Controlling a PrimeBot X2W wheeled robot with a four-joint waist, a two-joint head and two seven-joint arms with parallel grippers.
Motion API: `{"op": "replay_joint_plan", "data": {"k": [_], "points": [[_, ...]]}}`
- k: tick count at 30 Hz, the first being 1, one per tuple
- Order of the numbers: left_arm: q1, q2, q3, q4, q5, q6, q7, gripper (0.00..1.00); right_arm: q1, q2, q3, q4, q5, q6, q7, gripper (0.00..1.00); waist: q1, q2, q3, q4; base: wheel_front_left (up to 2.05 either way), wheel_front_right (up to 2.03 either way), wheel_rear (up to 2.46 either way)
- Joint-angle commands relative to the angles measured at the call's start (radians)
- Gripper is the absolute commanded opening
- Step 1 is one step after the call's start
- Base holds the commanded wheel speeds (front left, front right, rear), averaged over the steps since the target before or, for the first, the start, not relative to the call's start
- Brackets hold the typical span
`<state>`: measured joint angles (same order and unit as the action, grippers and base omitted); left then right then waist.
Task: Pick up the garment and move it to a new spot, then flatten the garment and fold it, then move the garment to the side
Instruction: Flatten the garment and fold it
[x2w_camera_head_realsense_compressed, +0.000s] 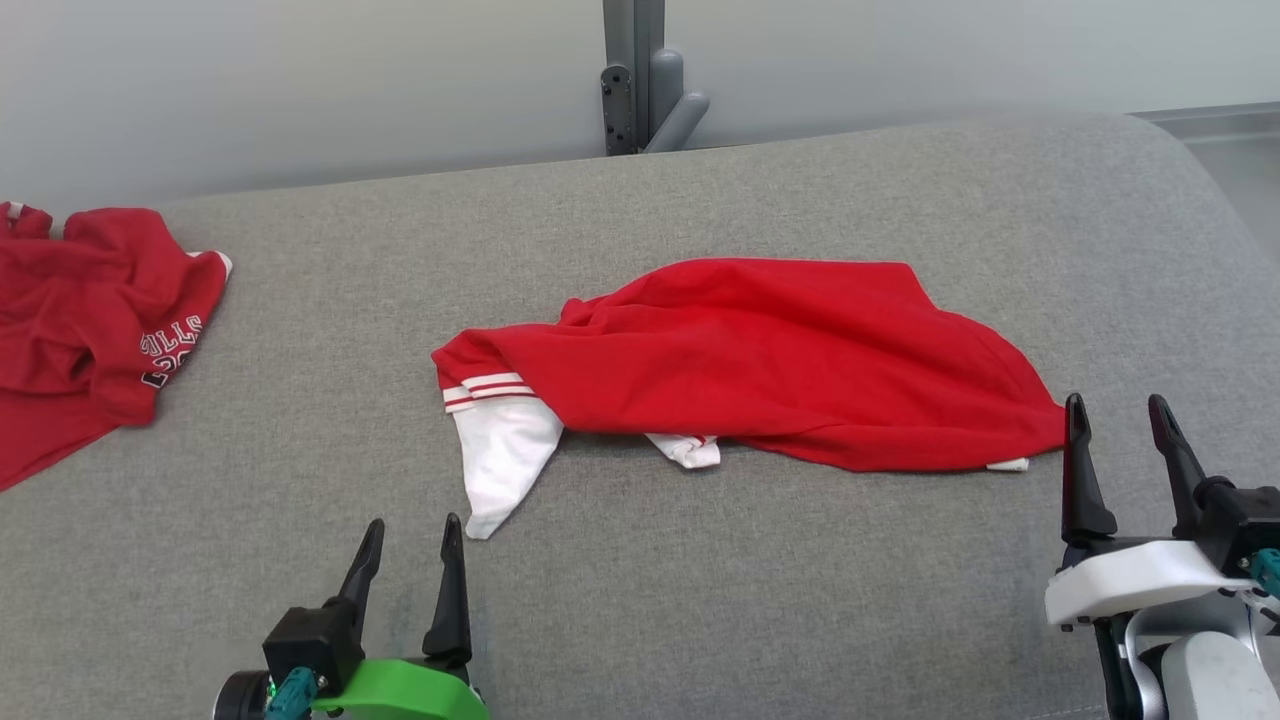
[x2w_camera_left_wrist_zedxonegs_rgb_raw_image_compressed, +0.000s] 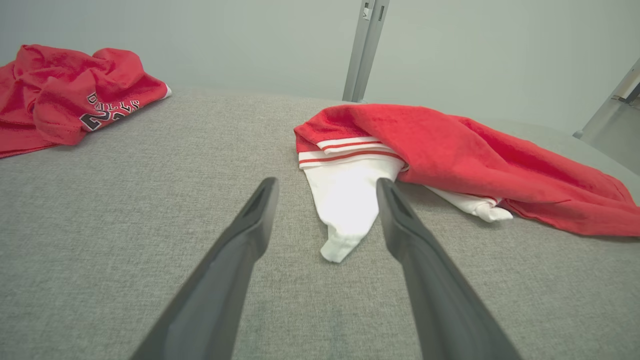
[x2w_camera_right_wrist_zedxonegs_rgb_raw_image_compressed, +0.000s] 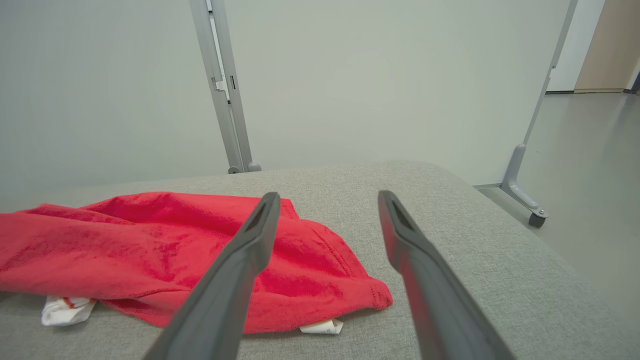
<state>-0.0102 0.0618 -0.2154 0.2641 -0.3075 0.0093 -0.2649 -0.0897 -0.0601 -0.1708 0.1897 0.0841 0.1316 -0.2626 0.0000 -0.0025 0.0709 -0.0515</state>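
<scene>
Red garment (x2w_camera_head_realsense_compressed: 760, 360) with white sleeves lies bunched in the middle of the grey padded surface (x2w_camera_head_realsense_compressed: 700, 610). The body is doubled over on itself, and one white sleeve (x2w_camera_head_realsense_compressed: 505, 455) pokes out toward the robot at its left end. It is not flat and not folded. Left gripper (x2w_camera_head_realsense_compressed: 413, 522) hovers just short of that sleeve tip, fingers apart and holding nothing. Right gripper (x2w_camera_head_realsense_compressed: 1117, 400) sits just beside the garment's right corner, fingers likewise spread and empty. A second red shirt (x2w_camera_head_realsense_compressed: 90, 310) with lettering lies crumpled at the far left, well apart. I cannot tell whether the first carry to a new spot is already done. Flattening, folding and the final shift to the side all look to be ahead. Both arms appear poised at opposite ends, likely for a two-handed pick or spread.
</scene>
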Motion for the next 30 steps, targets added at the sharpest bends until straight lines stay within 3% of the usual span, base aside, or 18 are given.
{"op": "replay_joint_plan", "data": {"k": [1, 17, 30], "points": [[0.018, 0.002, 0.006, 0.0, -0.003, 0.001, 0.001, 1.0, 0.021, 0.002, 0.002, -0.009, 0.002, -0.002, -0.003, 1.0, 0.0, 0.0025, -0.016, 0.004, 0.0, 0.0, 0.0], [0.026, -0.003, 0.011, 0.028, 0.012, -0.015, 0.001, 1.0, 0.06, 0.009, 0.014, -0.019, 0.045, -0.002, -0.003, 1.0, 0.0, 0.0025, -0.03, -0.008, 0.0, 0.0, 0.0], [-0.136, -0.005, -0.014, 0.269, 0.004, -0.025, 0.002, 1.0, 0.017, 0.009, 0.017, -0.031, 0.059, -0.002, -0.003, 1.0, 0.0, 0.0025, 0.058, -0.045, 0.0, 0.0, 0.0]]}}
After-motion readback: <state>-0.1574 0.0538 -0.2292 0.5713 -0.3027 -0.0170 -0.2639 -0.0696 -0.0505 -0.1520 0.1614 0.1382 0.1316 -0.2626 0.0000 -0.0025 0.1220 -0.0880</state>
